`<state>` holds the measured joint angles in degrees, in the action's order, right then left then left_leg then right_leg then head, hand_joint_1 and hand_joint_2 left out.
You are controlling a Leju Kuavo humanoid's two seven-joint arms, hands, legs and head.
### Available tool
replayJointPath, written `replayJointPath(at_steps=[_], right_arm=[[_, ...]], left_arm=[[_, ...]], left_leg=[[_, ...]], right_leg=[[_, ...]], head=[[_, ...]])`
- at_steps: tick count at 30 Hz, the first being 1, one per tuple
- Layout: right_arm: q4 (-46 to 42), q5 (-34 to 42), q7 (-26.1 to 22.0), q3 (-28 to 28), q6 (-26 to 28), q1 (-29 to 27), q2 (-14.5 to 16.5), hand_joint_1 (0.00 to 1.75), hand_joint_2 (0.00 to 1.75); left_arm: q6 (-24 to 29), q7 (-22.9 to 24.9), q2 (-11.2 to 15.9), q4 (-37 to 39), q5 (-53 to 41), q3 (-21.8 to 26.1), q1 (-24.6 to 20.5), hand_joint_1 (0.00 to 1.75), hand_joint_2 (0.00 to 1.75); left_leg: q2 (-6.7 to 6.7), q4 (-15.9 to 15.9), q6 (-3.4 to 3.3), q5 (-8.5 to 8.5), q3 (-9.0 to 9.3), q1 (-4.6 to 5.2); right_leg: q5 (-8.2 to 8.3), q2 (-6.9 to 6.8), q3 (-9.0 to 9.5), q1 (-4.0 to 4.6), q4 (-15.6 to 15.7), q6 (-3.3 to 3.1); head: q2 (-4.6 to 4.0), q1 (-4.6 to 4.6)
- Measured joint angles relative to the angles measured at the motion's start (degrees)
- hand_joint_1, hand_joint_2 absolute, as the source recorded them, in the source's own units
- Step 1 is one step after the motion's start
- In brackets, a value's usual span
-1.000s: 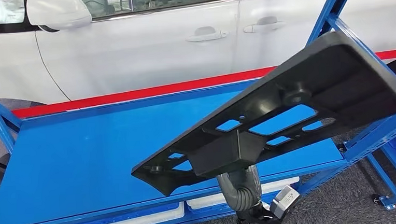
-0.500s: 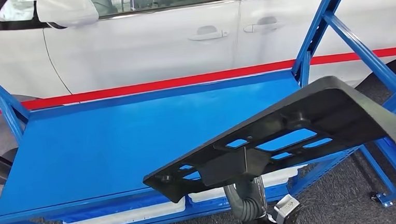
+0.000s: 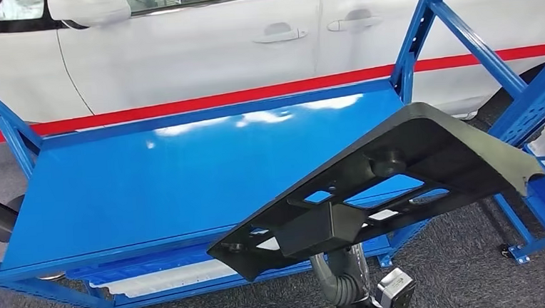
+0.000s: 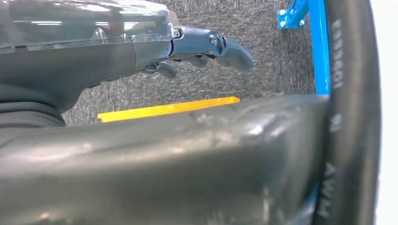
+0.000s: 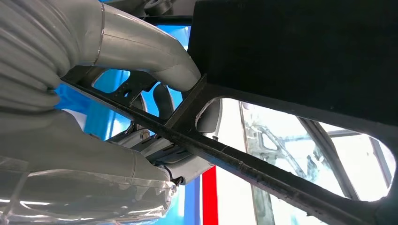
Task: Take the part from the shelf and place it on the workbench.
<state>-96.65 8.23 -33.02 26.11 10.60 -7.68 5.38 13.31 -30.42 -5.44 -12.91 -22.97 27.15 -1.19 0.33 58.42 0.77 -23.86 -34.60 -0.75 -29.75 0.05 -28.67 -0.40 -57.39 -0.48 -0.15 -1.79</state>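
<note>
Part (image 3: 427,162), a long flat piece of black plastic with several cut-out windows, is what we see held in the air above the front right corner of the blue workbench (image 3: 150,183), clear of its top and tilted, with its broad end raised toward the right upright of the workbench. Under the middle of the part we see the right arm (image 3: 341,278) rising from below the front edge of the workbench. In the right wrist view the right hand (image 5: 122,103) grasps the part (image 5: 291,51): a grey thumb presses one face of a black rib and the fingers lie against the other face. In the left wrist view the left hand (image 4: 206,49) holds nothing, its dark fingers loosely extended above grey carpet (image 4: 263,79) and a yellow floor line (image 4: 169,108). Behind the workbench we see a white car (image 3: 199,51) standing side-on, with a red belt stretched in front of its lower doors. Below the workbench top, white trays (image 3: 170,278) sit on a lower level.
</note>
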Motion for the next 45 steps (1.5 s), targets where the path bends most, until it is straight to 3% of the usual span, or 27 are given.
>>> replayJointPath(at_steps=[2,5,6,8,10,12,13,16,18,20,21,22,23,24,26,28,31,32,34,36,37,38,39,40,42,43,45], right_arm=[[-0.10,-0.11,0.09,-0.07,-0.21,-0.13,0.00,1.75,1.75],[-0.34,-0.50,0.25,-0.16,-0.62,-0.39,0.00,1.75,1.75],[-0.38,-0.61,0.28,-0.19,-0.73,-0.49,0.00,1.75,1.75],[-0.46,-0.70,0.34,-0.24,-0.92,-0.63,0.00,1.75,1.75],[-0.75,-0.75,0.40,-0.27,-1.05,-0.75,0.00,1.75,1.75],[-1.20,-0.82,0.44,-0.30,-1.19,-0.82,0.00,1.75,1.75],[-1.38,-0.86,0.45,-0.31,-1.27,-0.85,0.01,1.75,1.75],[-1.77,-0.97,0.52,-0.40,-1.38,-1.03,0.00,1.75,1.75],[-2.04,-1.03,0.57,-0.54,-1.42,-1.19,-0.02,1.75,1.75],[-2.20,-1.06,0.60,-0.71,-1.46,-1.33,-0.03,1.75,1.75],[-2.22,-1.06,0.61,-0.79,-1.46,-1.40,-0.03,1.75,1.75],[-2.23,-1.06,0.62,-0.86,-1.46,-1.46,-0.04,1.75,1.75],[-2.25,-1.07,0.63,-0.90,-1.46,-1.49,-0.05,1.75,1.75],[-2.29,-1.09,0.65,-0.92,-1.49,-1.51,-0.06,1.75,1.75],[-2.54,-1.21,0.71,-0.94,-1.61,-1.50,-0.07,1.75,1.75],[-2.85,-1.37,0.76,-0.96,-1.76,-1.51,-0.07,1.75,1.75],[-3.04,-1.47,0.80,-1.00,-1.91,-1.60,-0.09,1.75,1.75],[-3.10,-1.49,0.80,-1.01,-1.94,-1.62,-0.08,1.75,1.75],[-3.25,-1.55,0.81,-1.02,-1.96,-1.64,-0.05,1.75,1.75],[-3.33,-1.67,0.87,-1.04,-1.95,-1.71,-0.04,1.75,1.75],[-3.34,-1.73,0.90,-1.07,-1.93,-1.77,-0.04,1.75,1.75],[-3.34,-1.80,0.94,-1.09,-1.91,-1.84,-0.04,1.75,1.75],[-3.36,-1.85,0.97,-1.10,-1.90,-1.89,-0.04,1.75,1.75],[-3.39,-1.89,0.97,-1.11,-1.90,-1.91,-0.04,1.75,1.75],[-3.57,-1.99,1.01,-1.12,-1.88,-1.94,-0.02,1.75,1.75],[-3.70,-2.09,1.03,-1.13,-1.86,-1.96,0.00,1.75,1.75],[-4.04,-2.37,1.12,-1.16,-1.77,-2.09,0.03,1.75,1.75]], left_arm=[[-0.08,0.14,-0.05,0.02,-0.25,0.06,0.10,0.00,0.00],[-0.25,0.30,-0.19,0.03,-0.53,0.14,0.15,0.00,0.00],[-0.32,0.34,-0.20,0.03,-0.55,0.17,0.14,0.00,0.00],[-0.49,0.43,-0.20,0.03,-0.62,0.21,0.13,0.00,0.00],[-0.63,0.50,-0.19,0.03,-0.86,0.21,0.01,0.00,0.00],[-0.73,0.55,-0.16,0.03,-1.12,0.21,-0.16,0.00,0.00],[-0.76,0.57,-0.15,0.03,-1.18,0.21,-0.21,0.00,0.00],[-0.80,0.67,-0.24,0.06,-1.23,0.21,-0.14,0.00,0.00],[-0.81,0.77,-0.32,0.08,-1.33,0.21,-0.17,0.00,0.00],[-0.82,0.86,-0.33,0.08,-1.50,0.21,-0.17,0.00,0.00],[-0.83,0.90,-0.33,0.08,-1.54,0.21,-0.14,0.00,0.00],[-0.83,0.91,-0.34,0.08,-1.57,0.21,-0.12,0.00,0.00],[-0.86,0.91,-0.34,0.08,-1.57,0.21,-0.12,0.00,0.00],[-0.93,0.92,-0.35,0.08,-1.58,0.21,-0.12,0.00,0.00],[-1.07,0.93,-0.36,0.08,-1.61,0.21,-0.13,0.00,0.00],[-1.12,0.95,-0.36,0.08,-1.65,0.21,-0.16,0.00,0.00],[-1.14,0.97,-0.36,0.09,-1.68,0.21,-0.08,0.00,0.00],[-1.18,1.00,-0.37,0.11,-1.70,0.21,-0.04,0.00,0.00],[-1.33,1.06,-0.40,0.14,-1.78,0.21,0.00,0.00,0.00],[-1.56,1.09,-0.40,0.14,-1.86,0.22,0.01,0.00,0.00],[-1.66,1.12,-0.38,0.14,-1.91,0.22,0.02,0.00,0.00],[-1.75,1.14,-0.37,0.14,-1.98,0.22,0.02,0.00,0.00],[-1.81,1.16,-0.36,0.14,-2.06,0.22,0.02,0.00,0.00],[-1.85,1.17,-0.35,0.14,-2.14,0.21,-0.01,0.00,0.00],[-1.86,1.20,-0.28,0.14,-2.22,0.21,-0.16,0.00,0.00],[-1.87,1.23,-0.25,0.14,-2.27,0.21,-0.19,0.00,0.00],[-1.89,1.31,-0.21,0.14,-2.44,0.21,-0.13,0.00,0.00]], left_leg=[[-0.06,1.88,0.56,-2.36,-0.98,-0.11],[-0.10,11.49,0.90,-9.99,-3.74,-0.26],[-0.10,14.36,0.95,-11.09,-4.09,-0.27],[-0.10,14.88,0.79,-9.55,-2.32,-0.24],[-0.10,8.20,0.16,-6.92,2.94,-0.06],[-0.13,0.93,-0.52,-6.80,7.63,0.33],[-0.15,-0.83,-0.79,-7.26,8.55,0.54],[-0.03,-1.80,-1.67,-6.11,8.13,0.54],[0.21,-2.24,-2.46,-4.72,7.09,0.20],[0.32,-2.16,-2.82,-3.64,5.63,0.19],[0.35,-2.06,-2.74,-3.11,4.89,0.18],[0.37,-1.91,-2.63,-2.61,4.14,0.15],[0.38,-1.69,-2.44,-2.16,3.40,0.10],[0.37,-1.40,-2.20,-1.79,2.70,0.04],[0.33,-0.62,-1.66,-1.33,1.49,0.00],[0.29,0.02,-0.94,-0.89,0.76,0.12],[0.24,0.31,0.35,-0.48,0.21,-0.04],[0.21,1.13,0.66,-1.45,-0.30,-0.17],[0.16,5.94,0.97,-5.87,-2.25,-0.36],[0.15,13.09,1.08,-10.20,-4.36,-0.42],[0.14,15.36,1.08,-10.81,-4.61,-0.42],[0.14,15.79,0.99,-10.28,-3.96,-0.40],[0.14,13.97,0.81,-8.89,-2.17,-0.38],[0.12,10.30,0.50,-7.37,0.52,-0.32],[0.07,2.61,-0.19,-6.09,5.54,0.00],[0.04,0.40,-0.50,-6.10,6.72,0.21],[0.04,-0.67,-1.06,-5.80,6.72,0.51]], right_leg=[[1.02,-0.20,-0.86,-0.16,0.24,-1.05],[2.55,-0.42,-2.80,0.16,0.20,-1.89],[3.07,-0.45,-3.58,0.36,0.09,-1.95],[4.00,-0.46,-5.17,0.65,-0.31,-1.95],[4.72,-0.44,-6.54,0.80,-0.92,-1.76],[5.36,-0.50,-7.34,0.86,-1.47,-1.28],[5.71,-0.56,-7.50,0.81,-1.58,-0.95],[6.09,-0.50,-7.87,0.67,-1.80,0.07],[2.53,-0.23,-9.08,0.50,-4.83,0.70],[-2.92,-0.12,-10.99,0.07,-11.49,1.28],[-4.38,-0.12,-11.63,-0.15,-14.72,1.55],[-4.55,-0.13,-11.66,-0.37,-16.71,1.79],[-3.50,-0.14,-10.76,-0.60,-16.81,2.00],[-1.85,-0.16,-8.77,-0.84,-14.78,2.15],[-0.02,-0.12,-2.98,-1.10,-6.93,2.24],[-0.57,-0.01,0.39,-0.94,-1.44,1.82],[-0.32,-0.04,-0.05,-0.63,-0.52,0.35],[0.12,-0.12,-0.43,-0.61,-0.44,-0.29],[1.06,-0.31,-1.42,-0.52,-0.34,-1.26],[1.94,-0.37,-2.62,-0.17,-0.45,-1.67],[2.34,-0.37,-3.25,0.01,-0.57,-1.71],[2.70,-0.37,-3.86,0.16,-0.75,-1.71],[2.99,-0.35,-4.43,0.28,-0.98,-1.66],[3.22,-0.34,-4.91,0.36,-1.24,-1.58],[3.67,-0.36,-5.58,0.52,-1.62,-1.16],[3.96,-0.39,-5.75,0.51,-1.71,-0.83],[4.66,-0.43,-5.88,0.37,-1.59,-0.01]], head=[[0.00,-0.01],[0.00,-0.01],[0.00,-0.01],[0.00,-0.01],[0.00,-0.01],[0.00,-0.01],[0.00,-0.01],[0.00,0.00],[0.00,0.01],[0.00,0.00],[0.00,0.00],[0.00,0.00],[0.00,0.00],[0.00,0.00],[0.00,0.00],[0.00,0.00],[0.00,0.00],[0.00,-0.01],[0.00,-0.01],[0.00,-0.02],[0.00,-0.01],[0.00,-0.02],[0.00,-0.02],[0.00,-0.02],[0.00,-0.02],[0.00,-0.01],[0.00,-0.01]])
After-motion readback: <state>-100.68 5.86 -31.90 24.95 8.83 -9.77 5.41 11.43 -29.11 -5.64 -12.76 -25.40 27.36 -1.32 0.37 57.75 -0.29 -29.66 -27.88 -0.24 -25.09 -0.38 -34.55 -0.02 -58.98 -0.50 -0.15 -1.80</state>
